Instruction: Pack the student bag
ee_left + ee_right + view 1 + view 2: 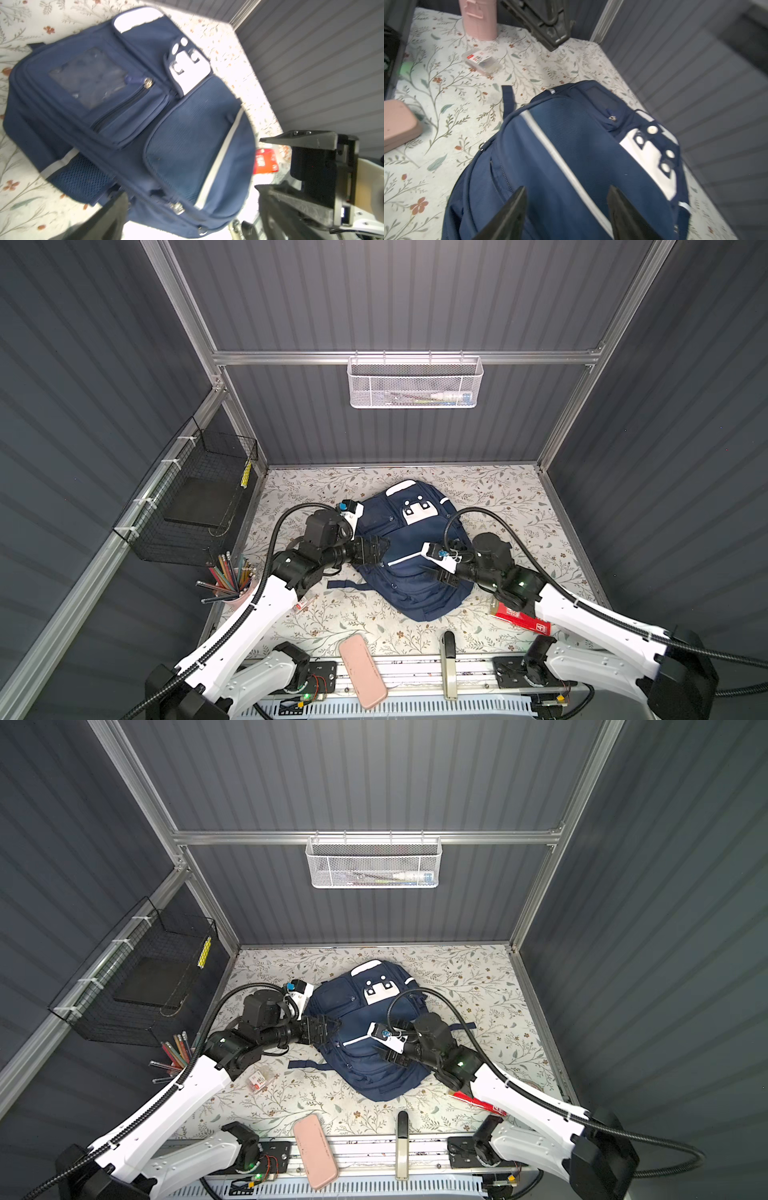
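Hovering over the student bag (415, 593), the left gripper (382, 547) and the right gripper (430, 572) face each other across its navy front in both top views, their fingertips near one another but apart. The bag lies flat and front-up in the middle of the floral table (498, 497), directly under both sets of jaws, with one dark strap trailing out on the left gripper's side.

The right wrist view shows the right gripper's jaws standing apart with nothing clamped. The bag's front panel fills the space ahead of them, and its white stripe runs through the gap. The left gripper's jaws also stand wide apart and hold nothing. Ahead of them lie a zipped pocket with a clear window and the white patch with its snaps.

Beyond the right jaws, past the far edge of the bag, a small clear box (481, 61) sits on the table, and a pink cup of pencils (232, 576) stands farther back behind the left gripper. A flat pink case (362, 672) lies well behind both grippers at the table's near edge. A red packet (521, 616) rests behind the right gripper, partly under its arm. A white mesh basket (415, 383) hangs on the wall far ahead of both jaws.
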Robot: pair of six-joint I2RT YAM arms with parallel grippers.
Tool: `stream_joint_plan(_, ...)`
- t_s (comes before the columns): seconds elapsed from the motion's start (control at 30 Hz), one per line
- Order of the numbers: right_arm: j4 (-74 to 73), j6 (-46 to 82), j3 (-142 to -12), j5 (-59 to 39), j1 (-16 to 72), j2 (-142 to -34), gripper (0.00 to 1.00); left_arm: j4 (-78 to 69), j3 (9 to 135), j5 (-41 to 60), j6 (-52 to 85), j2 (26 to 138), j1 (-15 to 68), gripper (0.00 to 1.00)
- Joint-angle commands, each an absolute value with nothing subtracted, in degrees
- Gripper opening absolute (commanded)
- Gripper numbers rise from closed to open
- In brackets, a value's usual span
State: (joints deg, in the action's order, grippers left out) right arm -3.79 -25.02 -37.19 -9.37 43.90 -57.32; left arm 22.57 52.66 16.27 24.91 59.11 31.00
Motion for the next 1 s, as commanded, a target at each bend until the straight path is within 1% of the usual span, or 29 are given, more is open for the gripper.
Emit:
stream_joint_plan(0.0, 1.3, -7.2, -39.9, 1.8, 43.6, -53.4, 0.70, 22.1, 53.7, 18.4, 23.3, 60.0, 31.8, 1.00)
stream_joint_plan(0.03, 4.8, -2.8, -40.9, 5.1, 43.5, -52.5, 0.71, 21.4, 53.9, 17.8, 23.1, 60.0, 32.7, 1.00)
stream_joint_plan(0.1, 14.5, 13.4, -43.5, 16.3, 43.0, -51.0, 0.76, 21.2, 55.2, 14.9, 21.5, 60.5, 35.3, 1.00)
stream_joint_plan(0.13, 19.6, 21.6, -44.3, 19.2, 42.5, -50.5, 0.78, 21.2, 55.9, 13.8, 20.9, 61.1, 36.5, 1.00)
stream_joint_plan(0.23, 34.8, 39.2, -45.5, 19.2, 40.0, -48.9, 0.79, 21.2, 58.6, 12.0, 19.5, 64.3, 39.9, 1.00)
stream_joint_plan(0.3, 41.6, 48.8, -44.2, 15.9, 38.0, -47.7, 0.80, 20.3, 60.4, 12.7, 18.8, 67.3, 42.1, 1.00)
stream_joint_plan(0.37, 44.7, 55.9, -40.5, 10.6, 36.1, -45.7, 0.81, 19.1, 62.9, 14.5, 18.4, 71.4, 44.5, 0.99)
stream_joint_plan(0.4, 44.6, 57.2, -38.4, 8.0, 35.2, -44.6, 0.82, 18.8, 64.3, 15.6, 18.1, 73.3, 45.5, 0.96)
stream_joint_plan(0.47, 45.6, 60.6, -34.6, 5.1, 34.3, -42.1, 0.84, 19.1, 67.9, 16.4, 17.7, 77.8, 47.0, 0.94)
stream_joint_plan(0.57, 47.2, 65.5, -30.4, 0.8, 33.7, -38.8, 0.85, 19.7, 72.9, 15.6, 16.4, 82.9, 50.1, 0.97)
stream_joint_plan(0.63, 47.7, 66.3, -27.8, -2.1, 33.3, -37.4, 0.87, 18.4, 74.8, 15.7, 16.5, 85.7, 51.8, 1.00)
stream_joint_plan(0.77, 50.6, 66.3, -25.0, -2.9, 30.9, -37.5, 0.89, 13.6, 77.7, 17.7, 18.2, 91.5, 55.1, 1.00)
stream_joint_plan(0.8, 50.4, 66.3, -24.0, -3.4, 29.9, -37.5, 0.89, 12.8, 78.6, 17.9, 18.4, 93.1, 55.8, 0.98)
stream_joint_plan(0.83, 50.3, 65.9, -23.0, -3.1, 28.7, -37.4, 0.90, 12.4, 80.2, 18.4, 18.4, 95.1, 56.8, 0.91)
stream_joint_plan(0.87, 50.9, 65.7, -22.2, -1.5, 27.3, -37.6, 0.91, 13.1, 83.3, 18.5, 18.2, 97.4, 57.5, 0.86)
stream_joint_plan(0.9, 51.6, 65.6, -21.6, -1.0, 25.7, -37.6, 0.91, 14.1, 85.3, 20.3, 18.2, 99.2, 57.9, 0.85)
stream_joint_plan(0.97, 51.1, 65.6, -20.4, -3.0, 23.0, -36.9, 0.92, 14.5, 88.0, 20.9, 18.4, 102.0, 58.8, 0.86)
